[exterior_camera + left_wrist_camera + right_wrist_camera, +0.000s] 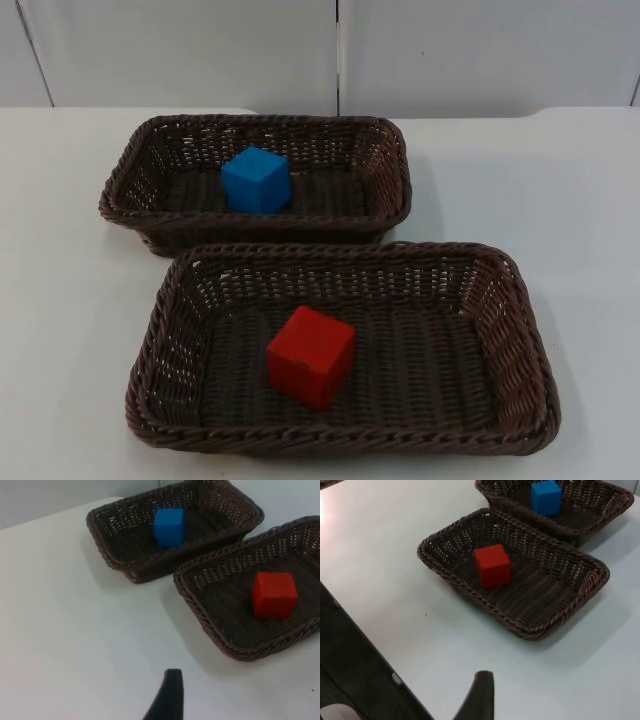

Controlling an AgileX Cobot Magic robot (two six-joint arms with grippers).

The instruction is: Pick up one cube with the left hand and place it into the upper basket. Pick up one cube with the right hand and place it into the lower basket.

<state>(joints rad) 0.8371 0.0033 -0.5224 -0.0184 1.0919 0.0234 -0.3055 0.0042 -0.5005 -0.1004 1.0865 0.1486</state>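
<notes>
1. Left gripper (pixel 167 700): one fingertip over bare table, clear of both baskets; can't tell jaw width. Waiting.
2. Right gripper (pixel 479 697): same, near table edge.
3. Blue cube (pixel 256 180) sits in upper basket (pixel 130 180), red cube (pixel 311 356) in lower basket (pixel 520 340).
4. Judgement: both placements done; nothing left to reach for.

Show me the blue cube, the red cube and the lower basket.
blue cube (pixel 256 180), top view, its front face.
red cube (pixel 311 356), top view, its front face.
lower basket (pixel 340 437), top view, its near rim.
</notes>
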